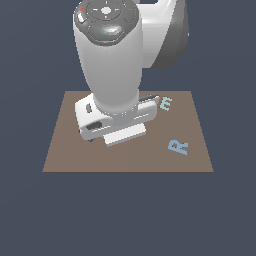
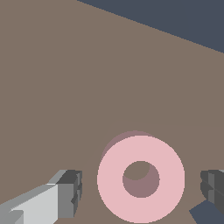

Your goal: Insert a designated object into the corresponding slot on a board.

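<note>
The ring lies on the board between the jaws of the gripper, apart from both fingers; the R and another letter sit outside them

The exterior view looks down from high and fairly far off at the whole brown board, with the arm rising close to the lens and hiding the board's middle. The wrist view sits low and close, facing down past the pincer onto the pink ring and bare board surface. Both views share the board; the ring itself is hidden in the exterior view.
</note>
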### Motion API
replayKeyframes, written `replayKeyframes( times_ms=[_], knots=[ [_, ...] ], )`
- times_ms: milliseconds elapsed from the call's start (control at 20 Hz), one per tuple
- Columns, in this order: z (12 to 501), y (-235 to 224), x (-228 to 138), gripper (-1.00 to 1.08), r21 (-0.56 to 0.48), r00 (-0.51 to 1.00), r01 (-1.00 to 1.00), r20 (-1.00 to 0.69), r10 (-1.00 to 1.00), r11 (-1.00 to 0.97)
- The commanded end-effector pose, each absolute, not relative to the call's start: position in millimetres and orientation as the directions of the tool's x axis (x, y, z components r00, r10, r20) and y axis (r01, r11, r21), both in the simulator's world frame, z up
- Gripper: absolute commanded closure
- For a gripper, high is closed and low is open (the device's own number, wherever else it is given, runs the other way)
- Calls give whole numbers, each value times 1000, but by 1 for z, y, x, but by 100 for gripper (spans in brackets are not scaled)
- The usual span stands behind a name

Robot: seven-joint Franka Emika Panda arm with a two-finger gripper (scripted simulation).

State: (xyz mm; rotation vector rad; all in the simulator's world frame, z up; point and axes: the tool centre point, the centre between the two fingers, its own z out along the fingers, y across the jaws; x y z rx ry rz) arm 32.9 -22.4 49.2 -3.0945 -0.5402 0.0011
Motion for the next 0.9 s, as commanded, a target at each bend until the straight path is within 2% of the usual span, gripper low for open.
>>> replayKeyframes(
  times_ms=[0,500,550,850],
  knots=[
    [49,-22,33,-92,0,941,339,-1,339,-941],
    [30,-22,33,-92,0,941,338,0,338,-941],
    [30,-22,33,108,0,941,338,0,338,-941],
    [30,-22,33,108,0,941,338,0,338,-941]
  ],
)
